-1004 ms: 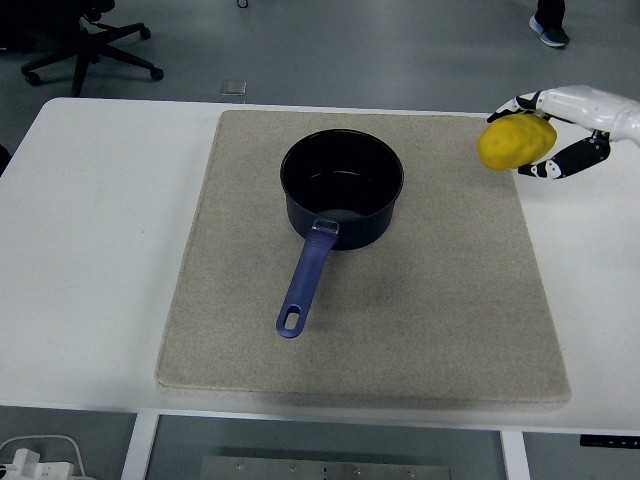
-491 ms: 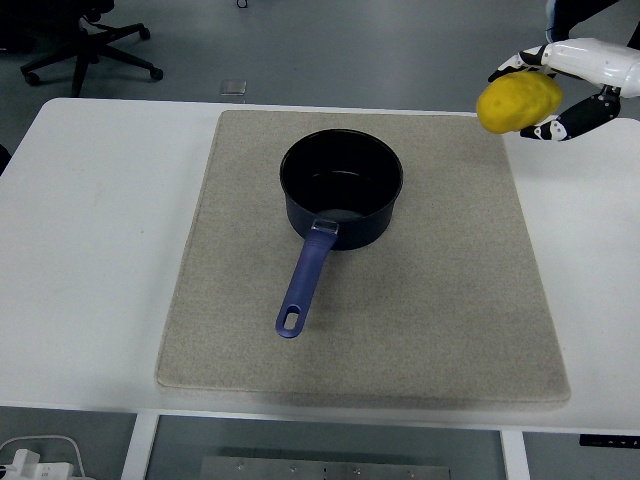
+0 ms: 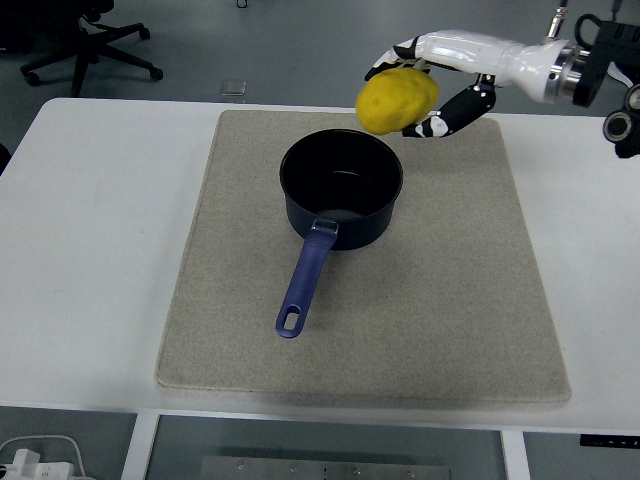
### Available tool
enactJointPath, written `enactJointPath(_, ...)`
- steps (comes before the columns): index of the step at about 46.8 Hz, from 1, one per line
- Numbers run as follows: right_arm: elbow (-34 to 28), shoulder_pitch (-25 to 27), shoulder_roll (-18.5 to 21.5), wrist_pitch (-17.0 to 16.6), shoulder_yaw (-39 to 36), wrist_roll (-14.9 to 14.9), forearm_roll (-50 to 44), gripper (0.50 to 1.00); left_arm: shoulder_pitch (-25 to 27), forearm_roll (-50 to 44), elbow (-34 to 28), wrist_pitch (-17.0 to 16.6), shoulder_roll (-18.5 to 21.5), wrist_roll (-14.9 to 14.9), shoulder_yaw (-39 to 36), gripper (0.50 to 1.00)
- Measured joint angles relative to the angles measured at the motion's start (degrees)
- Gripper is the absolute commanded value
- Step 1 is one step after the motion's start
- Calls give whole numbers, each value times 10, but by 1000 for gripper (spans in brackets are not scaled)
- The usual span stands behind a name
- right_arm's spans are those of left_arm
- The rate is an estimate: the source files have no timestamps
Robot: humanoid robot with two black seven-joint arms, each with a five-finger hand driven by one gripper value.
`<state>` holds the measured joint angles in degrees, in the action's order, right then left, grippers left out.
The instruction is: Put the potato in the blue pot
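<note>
One potato in the air, and a rim to clear

One hand does the work: the right hand reaches in from the right edge, its fingers curled around the potato and holding it clear of the worktop. The potato hangs above the far right part of the blue pot, more over the rim than over the hollow, as far as this view lets me judge.

If the hand let go here, I reckon the potato could strike the rim and bounce out onto the mat, or roll off toward the far edge. A knock might also nudge the pot, since it sits loose with its handle pointing toward the near edge.

How high the potato is above the pot cannot be read from this high view. The far side of the potato and the fingertips behind it are hidden. No left arm shows. An office chair at the top left is cut off by the picture's edge.
</note>
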<state>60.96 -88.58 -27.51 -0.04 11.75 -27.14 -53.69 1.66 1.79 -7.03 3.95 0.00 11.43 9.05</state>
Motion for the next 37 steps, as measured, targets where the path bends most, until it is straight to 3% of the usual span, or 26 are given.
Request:
enactJointPath(17, -66, -5, 105, 0, 19, 1, 16, 500, 0, 0, 0, 0, 0, 0, 0, 994)
enactJointPath(37, -93, 18, 111, -1, 26, 1, 16, 500, 0, 0, 0, 0, 0, 0, 0, 994)
